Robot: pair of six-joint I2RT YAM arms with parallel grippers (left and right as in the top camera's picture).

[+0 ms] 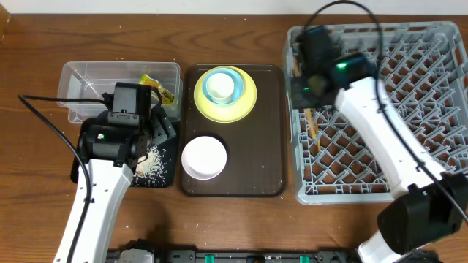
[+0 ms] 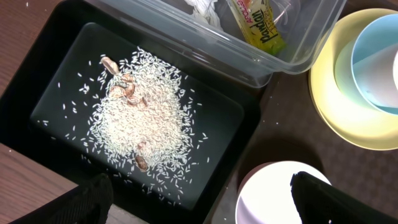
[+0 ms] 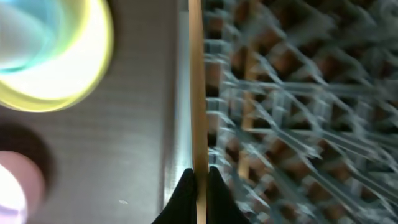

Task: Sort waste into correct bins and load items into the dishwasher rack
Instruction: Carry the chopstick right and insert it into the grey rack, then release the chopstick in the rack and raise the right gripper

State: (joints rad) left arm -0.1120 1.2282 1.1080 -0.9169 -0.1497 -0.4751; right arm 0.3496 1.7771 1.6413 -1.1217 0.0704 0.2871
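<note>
Hovering over the glossy black tray (image 2: 224, 118), the left tool (image 2: 205, 199) stood wide and empty above the loose rice (image 2: 146, 118), with the clear tub (image 1: 80, 77) just beyond it holding the snack wrapper (image 2: 258, 25) and the napkin (image 2: 202, 7). Between the arms, the brown serving tray (image 1: 256, 161) carried the yellow plate (image 1: 248, 102) and the white bowl (image 1: 203, 157). Farthest right, the right tool (image 3: 199, 186) was pinched shut on one chopstick (image 3: 196, 81), whose long axis ran straight out from the fingertips, along the left wall of the dishwasher rack (image 1: 409, 109). The lattice lay to the stick's right, so the release seemed to turn on a slight rightward shift by the right arm, the nearer one. What looked like the other chopstick (image 1: 311, 124) lay inside the rack.
</note>
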